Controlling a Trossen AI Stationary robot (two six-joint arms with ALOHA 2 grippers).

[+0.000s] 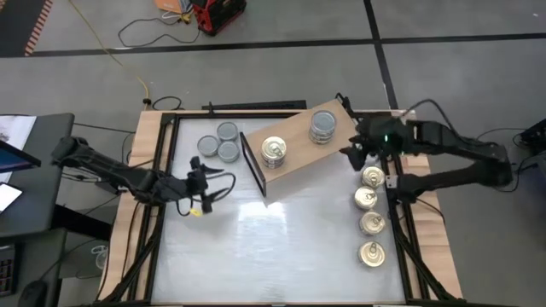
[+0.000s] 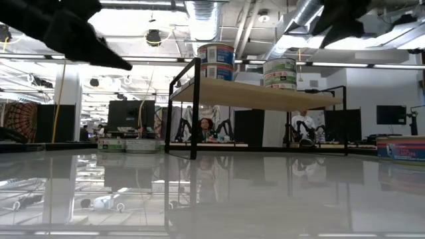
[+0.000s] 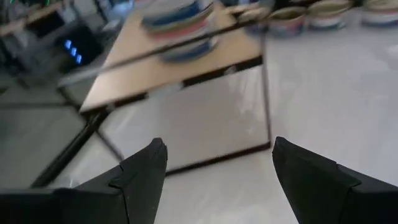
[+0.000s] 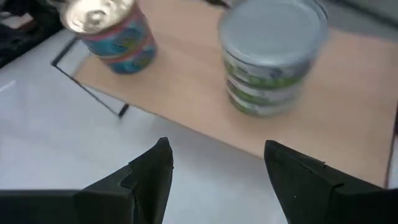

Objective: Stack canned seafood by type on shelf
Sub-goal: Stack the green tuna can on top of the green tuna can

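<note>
Looking down: low round gold-lidded metal tins (image 1: 370, 213) line the right table edge, grey-topped tins (image 1: 218, 143) sit far left, two stacks on the tan wooden shelf (image 1: 294, 136). Rigid, smooth-walled (slippery); grip across the sides. Wrist views: left gripper (image 3: 214, 168) and right gripper (image 4: 214, 165) both spread, empty.

The dark six-joint left arm reaches in from the table's left side with its black two-finger left gripper (image 1: 201, 182) spread open and empty, while the matching right arm bends in from the right side, its black two-finger right gripper (image 1: 354, 153) likewise open and empty.
</note>
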